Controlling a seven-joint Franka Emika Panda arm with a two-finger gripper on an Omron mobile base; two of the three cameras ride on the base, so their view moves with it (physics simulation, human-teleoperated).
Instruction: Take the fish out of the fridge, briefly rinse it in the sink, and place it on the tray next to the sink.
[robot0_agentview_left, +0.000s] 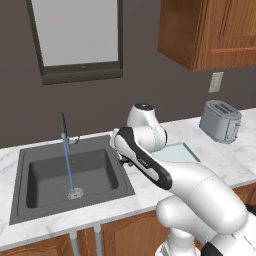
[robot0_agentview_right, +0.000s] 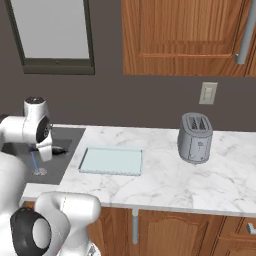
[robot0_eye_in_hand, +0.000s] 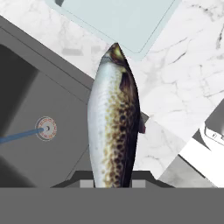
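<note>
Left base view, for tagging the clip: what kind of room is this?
A rendered home kitchen: sink with running faucet in a marble counter, toaster, wooden cabinets.

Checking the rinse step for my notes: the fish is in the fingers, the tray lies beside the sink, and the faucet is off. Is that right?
Not quite: the faucet is on. The left base view shows a blue stream falling to the drain of the sink. The rest holds: the fish is in the fingers, and the tray lies beside the sink.

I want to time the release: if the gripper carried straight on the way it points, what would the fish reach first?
Probably the sink's right rim or the marble counter beside it, not the tray; depth is unclear. The gripper is shut on the fish.
</note>
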